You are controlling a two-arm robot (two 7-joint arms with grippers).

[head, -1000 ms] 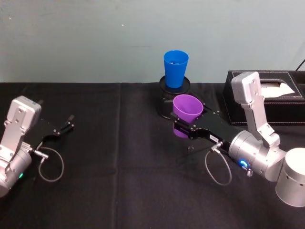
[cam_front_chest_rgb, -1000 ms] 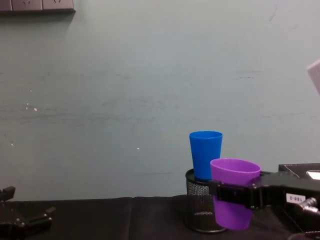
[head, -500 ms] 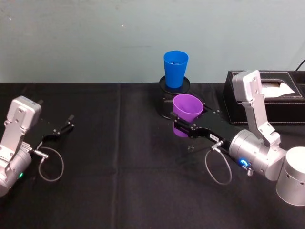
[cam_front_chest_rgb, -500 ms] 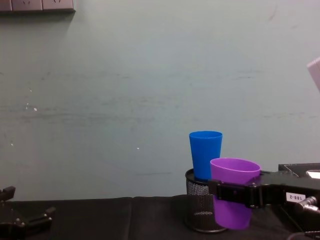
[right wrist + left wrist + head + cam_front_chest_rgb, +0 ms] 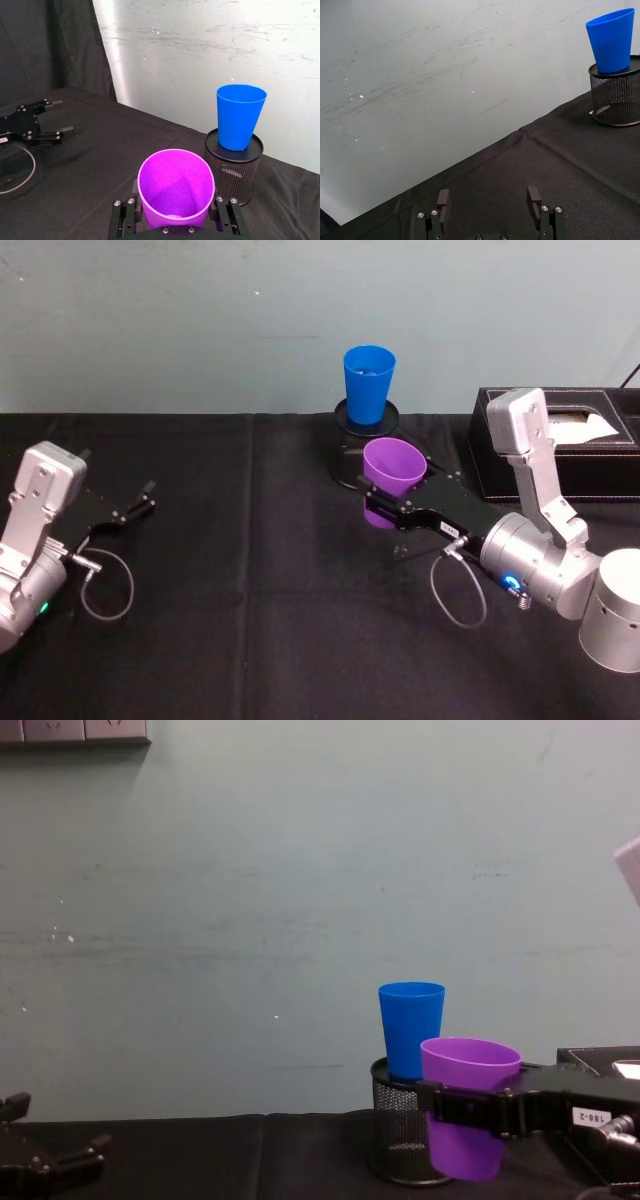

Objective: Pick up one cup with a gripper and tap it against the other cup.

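Note:
My right gripper [image 5: 398, 490] is shut on the purple cup [image 5: 393, 468], gripping its sides and holding it upright just above the black table. The right wrist view looks into this cup [image 5: 175, 185] between the right gripper's fingers [image 5: 224, 216]. The blue cup [image 5: 366, 383] stands upright on top of a black wire-mesh holder [image 5: 348, 455], just behind the purple cup. In the chest view the purple cup [image 5: 470, 1065] overlaps the blue cup's [image 5: 411, 1025] lower right side; whether they touch I cannot tell. My left gripper [image 5: 140, 502] rests open at the far left.
A black tissue box [image 5: 560, 440] stands at the back right, close to my right arm. The pale wall rises right behind the mesh holder [image 5: 398, 1135]. Black cloth [image 5: 250, 570] covers the table between the two arms.

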